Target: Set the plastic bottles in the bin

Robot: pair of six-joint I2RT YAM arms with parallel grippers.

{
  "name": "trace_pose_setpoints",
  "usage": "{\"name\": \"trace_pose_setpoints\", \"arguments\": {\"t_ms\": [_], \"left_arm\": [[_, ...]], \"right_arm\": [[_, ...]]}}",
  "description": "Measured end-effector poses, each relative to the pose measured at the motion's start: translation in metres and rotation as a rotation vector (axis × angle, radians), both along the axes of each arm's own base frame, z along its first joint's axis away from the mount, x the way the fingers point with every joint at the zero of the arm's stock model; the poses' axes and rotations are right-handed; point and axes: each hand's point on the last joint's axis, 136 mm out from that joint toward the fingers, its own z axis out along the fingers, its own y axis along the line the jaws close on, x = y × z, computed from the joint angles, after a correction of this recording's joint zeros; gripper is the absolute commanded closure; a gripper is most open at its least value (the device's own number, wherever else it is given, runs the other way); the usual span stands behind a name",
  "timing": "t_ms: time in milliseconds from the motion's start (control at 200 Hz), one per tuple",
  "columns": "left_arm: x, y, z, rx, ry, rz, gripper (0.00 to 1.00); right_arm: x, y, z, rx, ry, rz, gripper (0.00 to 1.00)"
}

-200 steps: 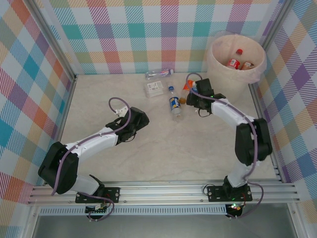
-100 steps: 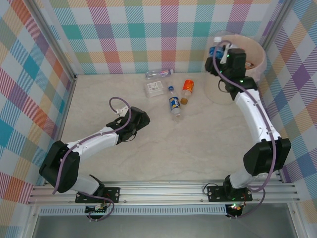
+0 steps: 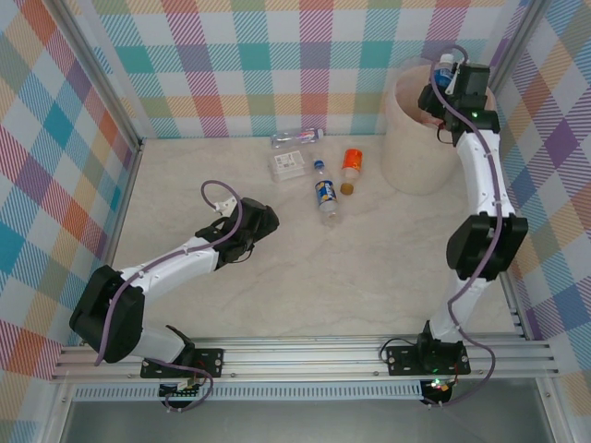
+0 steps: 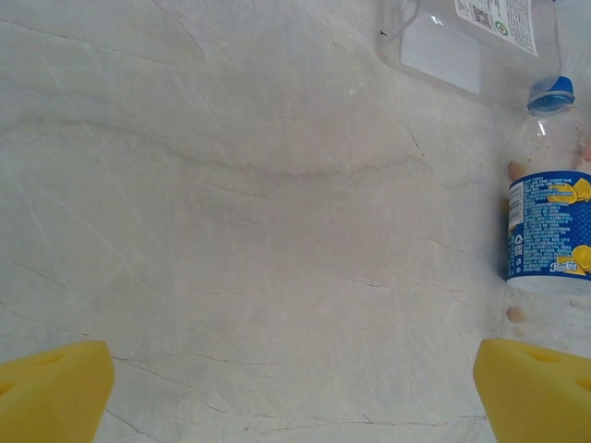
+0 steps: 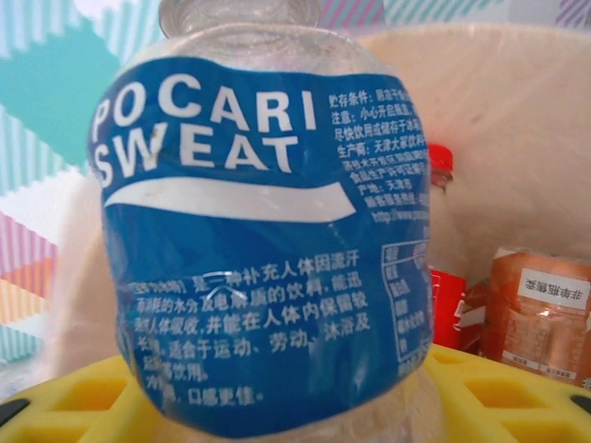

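Note:
My right gripper [image 3: 451, 83] hangs over the far rim of the bin [image 3: 416, 148], shut on a clear bottle with a blue Pocari Sweat label [image 5: 263, 249] and a white cap [image 3: 446, 62]. Inside the bin [image 5: 517, 111] lie a red-capped bottle [image 5: 443, 286] and a brown-labelled bottle [image 5: 540, 314]. On the table lie a blue-labelled bottle [image 3: 325, 194], an orange-labelled bottle [image 3: 350, 163], a clear box [image 3: 297, 137] and a flattened clear bottle [image 3: 287, 164]. My left gripper [image 3: 265, 220] rests low over the table, open, left of the blue-labelled bottle [image 4: 549, 226].
Checked walls close in the table on three sides, with metal posts at the corners. The bin stands in the far right corner. A small brown cap [image 3: 341, 187] is on the orange-labelled bottle. Bare marble surface [image 4: 259, 231] lies under my left gripper.
My right arm has swung from the table beside the orange-labelled bottle up over the bin, carrying the Pocari Sweat bottle. The left arm has stayed put.

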Motion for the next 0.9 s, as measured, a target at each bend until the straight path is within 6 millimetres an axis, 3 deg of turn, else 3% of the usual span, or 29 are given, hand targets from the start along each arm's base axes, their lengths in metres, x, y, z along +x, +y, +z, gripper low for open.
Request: {"name": "trace_pose_setpoints", "arguments": {"t_ms": [155, 450, 560, 710, 900], "left_arm": [[0.000, 0.002, -0.001, 0.005, -0.001, 0.005, 0.00], [0.000, 0.003, -0.001, 0.003, 0.000, 0.012, 0.00], [0.000, 0.003, -0.001, 0.002, 0.000, 0.011, 0.00], [0.000, 0.003, -0.001, 0.000, 0.001, 0.009, 0.00], [0.000, 0.003, -0.001, 0.001, 0.001, 0.009, 0.00]], "right_arm": [[0.009, -0.001, -0.019, 0.008, 0.092, 0.035, 0.40], [-0.017, 0.013, -0.039, 0.075, 0.234, 0.075, 0.38], [-0.034, 0.015, -0.041, 0.095, 0.259, 0.069, 0.36], [-0.057, 0.017, -0.040, 0.114, 0.284, 0.058, 0.23], [-0.063, 0.014, -0.029, 0.106, 0.263, 0.041, 0.17]]}}
